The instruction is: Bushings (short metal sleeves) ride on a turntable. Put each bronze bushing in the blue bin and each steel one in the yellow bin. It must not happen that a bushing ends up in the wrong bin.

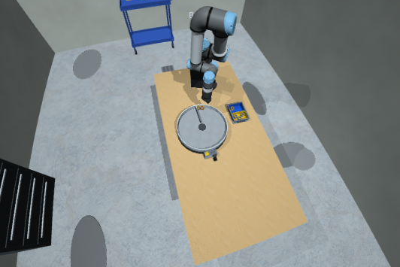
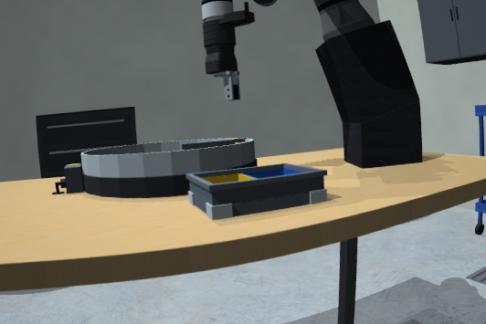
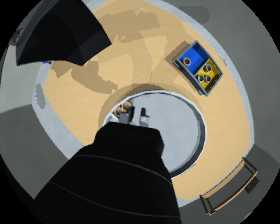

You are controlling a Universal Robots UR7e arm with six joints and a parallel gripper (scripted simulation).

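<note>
The turntable (image 1: 210,139) (image 2: 169,164) (image 3: 176,130) is a round grey tray with a raised rim. Bronze bushings (image 1: 202,107) (image 3: 128,105) sit close together inside its rim, by the dark bar, on the robot's side; the gripper partly hides them in the wrist view. The blue bin (image 1: 240,107) (image 2: 279,173) (image 3: 193,54) holds one bronze bushing (image 3: 186,61). The yellow bin (image 2: 228,179) (image 3: 214,77) holds several steel bushings (image 3: 207,68). My gripper (image 1: 207,101) (image 2: 232,97) (image 3: 137,112) hangs above the turntable's robot-side rim, fingers partly apart, with nothing seen between them.
A dark bar (image 1: 198,116) runs from the turntable's hub (image 1: 202,126) to its rim. A small box with a yellow top (image 1: 207,153) (image 2: 73,165) stands against the turntable's far side. Both bins share one dark-walled tray (image 2: 269,193) beside the turntable on the wooden table (image 1: 240,192).
</note>
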